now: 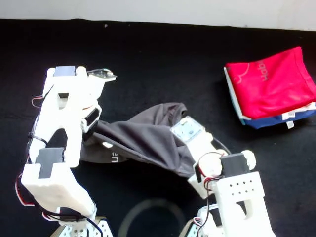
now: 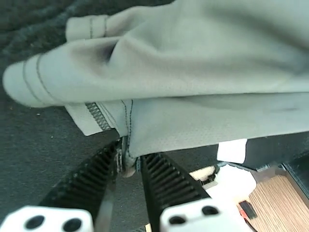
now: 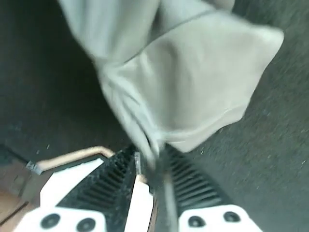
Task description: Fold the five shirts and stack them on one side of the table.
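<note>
You have a counter [image 1: 158, 64] under a black, slightly fuzzy cloth that reaches every edge of the high view but one. Along 12 o'clock a pale strip of wall [image 1: 197, 12] runs behind it. Close to that edge, at about 11 o'clock, a tiny light speck [image 1: 105, 25] sits on the cloth. At 6 o'clock you can make out a faint grey ring [image 1: 150, 201] marked on the cloth. In the left wrist view, wooden floor [image 2: 275, 203] shows beyond the counter's edge.

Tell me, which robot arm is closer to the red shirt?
Right. The right end effector grips the gray shirt on the side toward the red shirt; the left end effector holds its far end.
</note>
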Motion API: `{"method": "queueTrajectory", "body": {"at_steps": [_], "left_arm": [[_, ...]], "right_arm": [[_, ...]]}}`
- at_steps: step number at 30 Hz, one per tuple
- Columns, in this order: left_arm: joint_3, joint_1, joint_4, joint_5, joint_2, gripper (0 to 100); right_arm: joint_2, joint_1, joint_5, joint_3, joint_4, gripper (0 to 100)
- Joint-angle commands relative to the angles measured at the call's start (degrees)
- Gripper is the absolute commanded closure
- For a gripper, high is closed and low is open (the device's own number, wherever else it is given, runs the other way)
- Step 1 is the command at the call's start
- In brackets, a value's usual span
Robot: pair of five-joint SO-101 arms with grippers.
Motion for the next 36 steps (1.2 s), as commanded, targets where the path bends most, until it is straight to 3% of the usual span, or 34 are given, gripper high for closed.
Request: {"method": "queueTrajectory", "body": {"at_steps": [1, 7, 10, 17, 36], "left_arm": [[-0.22, 0.31, 0.35, -0.09, -0.4, 99], [-0.84, 0.31, 0.35, -0.09, -0.4, 99], [-0.84, 0.31, 0.35, -0.09, -0.4, 99], [-0.84, 0.31, 0.09, -0.09, -0.4, 99], [-0.92, 0.4, -0.09, -0.09, -0.4, 99]], "right_arm": [[-0.84, 0.66, 0.79, -3.47, 3.47, 77.6], [0.57, 0.75, 0.44, -16.22, 4.35, 74.9], [5.49, 2.24, 0.35, -11.12, 1.19, 74.9], [17.89, 13.41, 0.79, -4.18, -14.99, 74.9], [40.22, 16.13, 3.25, -2.59, -30.2, 75.0]]}}
